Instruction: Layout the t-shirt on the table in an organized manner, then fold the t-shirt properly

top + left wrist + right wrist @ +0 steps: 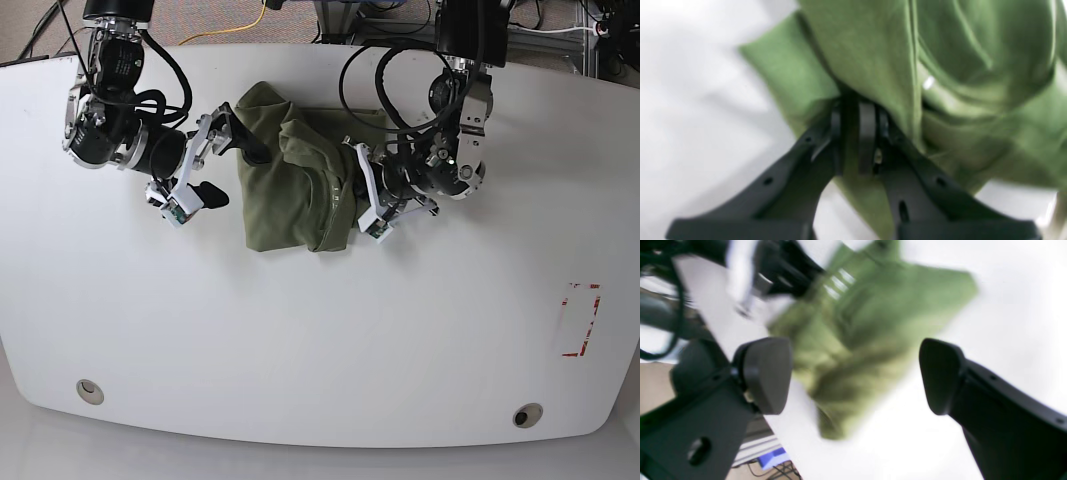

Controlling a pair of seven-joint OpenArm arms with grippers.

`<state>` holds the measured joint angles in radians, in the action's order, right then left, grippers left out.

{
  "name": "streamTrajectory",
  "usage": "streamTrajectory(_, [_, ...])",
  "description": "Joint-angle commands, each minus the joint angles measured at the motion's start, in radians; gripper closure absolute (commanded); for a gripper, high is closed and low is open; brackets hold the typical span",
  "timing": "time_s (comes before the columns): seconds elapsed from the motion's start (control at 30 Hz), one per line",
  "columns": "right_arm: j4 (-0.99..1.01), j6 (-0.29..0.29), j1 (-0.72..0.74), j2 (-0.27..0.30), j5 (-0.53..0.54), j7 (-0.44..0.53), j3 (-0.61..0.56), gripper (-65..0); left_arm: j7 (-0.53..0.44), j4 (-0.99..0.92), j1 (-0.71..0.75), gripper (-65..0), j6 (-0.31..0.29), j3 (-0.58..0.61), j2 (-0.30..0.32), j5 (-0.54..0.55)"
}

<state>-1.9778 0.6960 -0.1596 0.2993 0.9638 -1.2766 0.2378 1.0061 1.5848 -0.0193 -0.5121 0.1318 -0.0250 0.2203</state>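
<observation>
The t-shirt [290,180] lay bunched at the far middle of the table [320,340]. The left gripper [857,133] was clamped on a fold at its right edge, while the right gripper [222,163] stood spread wide, empty, just left of the cloth.

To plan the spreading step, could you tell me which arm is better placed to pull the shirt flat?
Probably the left: its gripper is shut on the shirt; the right gripper hangs open beside it.
</observation>
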Motion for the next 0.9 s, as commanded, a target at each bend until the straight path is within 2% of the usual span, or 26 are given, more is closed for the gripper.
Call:
streamTrajectory(0.0, [-0.019,0.002,-0.013,0.007,0.022,0.021,-0.001,-53.9,-0.014,0.048,-0.017,-5.6,-0.001,-0.021,-0.008,0.018])
streamTrajectory(0.13, [-0.019,0.002,-0.041,0.002,0.025,0.019,-0.015,-53.1,-0.013,0.061,-0.017,-5.6,-0.030,-0.045,-0.008,0.031])
streamTrajectory(0.33, [-0.021,0.002,-0.062,-0.018,0.022,0.022,-0.084,-53.1,-0.013,0.071,-0.017,-5.6,-0.087,-0.106,-0.002,0.159])
streamTrajectory(0.5, [-0.021,0.002,-0.059,-0.018,0.019,0.027,-0.136,-53.1,-0.013,0.157,-0.011,-5.6,-0.092,-0.189,0.050,0.256])
streamTrajectory(0.7, [-0.018,0.002,-0.028,-0.024,0.011,0.071,-0.193,-53.1,-0.017,0.233,-0.020,-5.6,-0.092,-0.387,0.133,0.348])
streamTrajectory(0.87, [-0.005,0.002,0.030,-0.056,-0.087,0.074,-0.236,-53.1,-0.020,0.220,-0.074,-5.6,-0.089,-0.624,0.201,0.370])
